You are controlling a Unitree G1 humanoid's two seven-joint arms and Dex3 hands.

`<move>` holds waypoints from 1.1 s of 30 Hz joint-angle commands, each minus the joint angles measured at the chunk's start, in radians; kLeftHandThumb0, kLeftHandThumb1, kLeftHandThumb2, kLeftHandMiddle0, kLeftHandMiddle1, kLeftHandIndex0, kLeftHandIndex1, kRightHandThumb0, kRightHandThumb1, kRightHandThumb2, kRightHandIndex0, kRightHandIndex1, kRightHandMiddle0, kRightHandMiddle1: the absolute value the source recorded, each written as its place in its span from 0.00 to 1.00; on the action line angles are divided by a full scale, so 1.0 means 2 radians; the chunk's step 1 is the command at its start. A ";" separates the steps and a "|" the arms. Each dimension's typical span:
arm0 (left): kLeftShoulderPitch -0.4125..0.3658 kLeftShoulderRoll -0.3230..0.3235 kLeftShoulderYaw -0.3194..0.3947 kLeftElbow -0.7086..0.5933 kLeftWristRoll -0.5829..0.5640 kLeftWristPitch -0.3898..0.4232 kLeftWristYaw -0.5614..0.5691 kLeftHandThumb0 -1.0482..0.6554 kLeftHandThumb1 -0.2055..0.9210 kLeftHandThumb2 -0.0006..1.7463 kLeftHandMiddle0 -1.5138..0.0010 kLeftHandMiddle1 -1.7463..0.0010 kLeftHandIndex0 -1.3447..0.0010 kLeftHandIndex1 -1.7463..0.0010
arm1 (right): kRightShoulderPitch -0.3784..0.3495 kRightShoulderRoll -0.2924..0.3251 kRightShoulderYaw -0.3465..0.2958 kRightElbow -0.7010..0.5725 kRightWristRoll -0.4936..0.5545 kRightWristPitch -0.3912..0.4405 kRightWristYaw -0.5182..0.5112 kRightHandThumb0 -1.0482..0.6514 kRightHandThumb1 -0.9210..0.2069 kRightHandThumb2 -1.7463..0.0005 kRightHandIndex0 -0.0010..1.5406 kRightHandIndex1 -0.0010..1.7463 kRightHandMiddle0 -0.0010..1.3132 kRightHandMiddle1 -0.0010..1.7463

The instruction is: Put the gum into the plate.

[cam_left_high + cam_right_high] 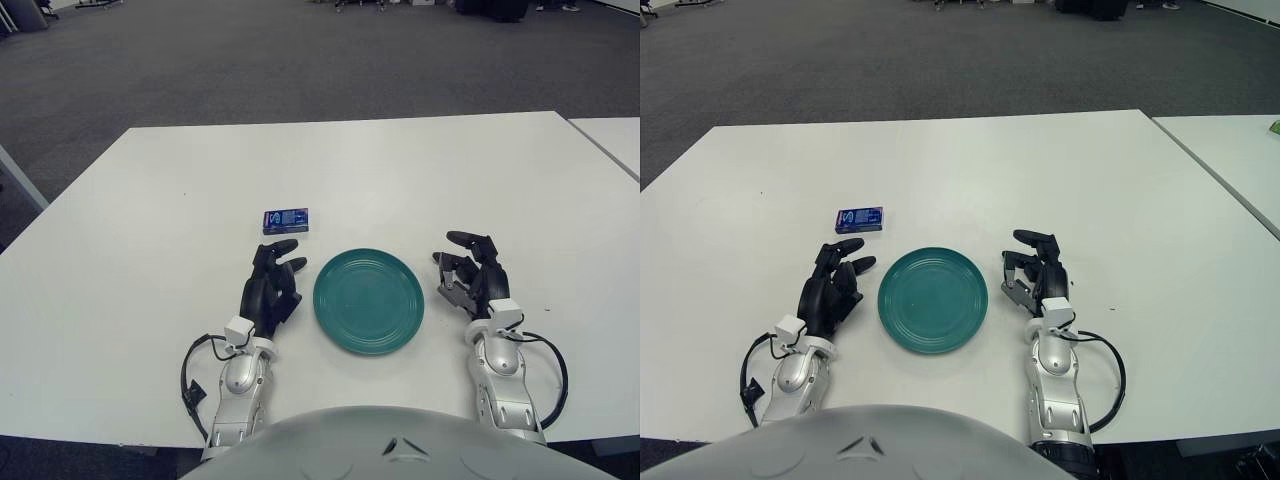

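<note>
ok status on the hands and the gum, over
Left robot hand open, resting left of teal plate. Right robot hand open, right of it. Gum pack on table, ungrasped. Path clear.

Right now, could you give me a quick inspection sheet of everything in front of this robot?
Surface: white table, with a second white table beside it on the right.
Job's things: blue gum pack lying flat on the table, beyond the plate's left edge and apart from it; teal plate holds nothing.
Clutter: nothing seen.
Hands: left hand rests left of the plate, fingertips just short of the gum, holding nothing; right hand rests right of the plate, holding nothing.
Cables: black cable loop at the left wrist, another at the right wrist.
Surroundings: grey carpet floor.
</note>
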 commanded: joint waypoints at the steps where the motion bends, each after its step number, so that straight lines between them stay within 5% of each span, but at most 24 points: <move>1: -0.001 -0.006 0.005 0.016 -0.003 0.015 0.006 0.16 1.00 0.44 0.77 0.40 0.84 0.27 | 0.013 0.003 0.003 0.022 -0.002 0.024 -0.001 0.37 0.18 0.52 0.33 0.48 0.16 0.69; 28: -0.010 -0.002 0.006 0.006 -0.014 0.028 -0.003 0.15 1.00 0.45 0.77 0.39 0.84 0.26 | 0.015 0.005 0.005 0.021 -0.002 0.024 -0.003 0.37 0.18 0.52 0.32 0.49 0.17 0.70; 33: -0.041 -0.002 0.012 -0.009 0.002 0.030 0.014 0.16 1.00 0.44 0.77 0.38 0.84 0.26 | 0.013 0.004 0.004 0.022 -0.001 0.025 -0.003 0.37 0.18 0.51 0.32 0.49 0.16 0.70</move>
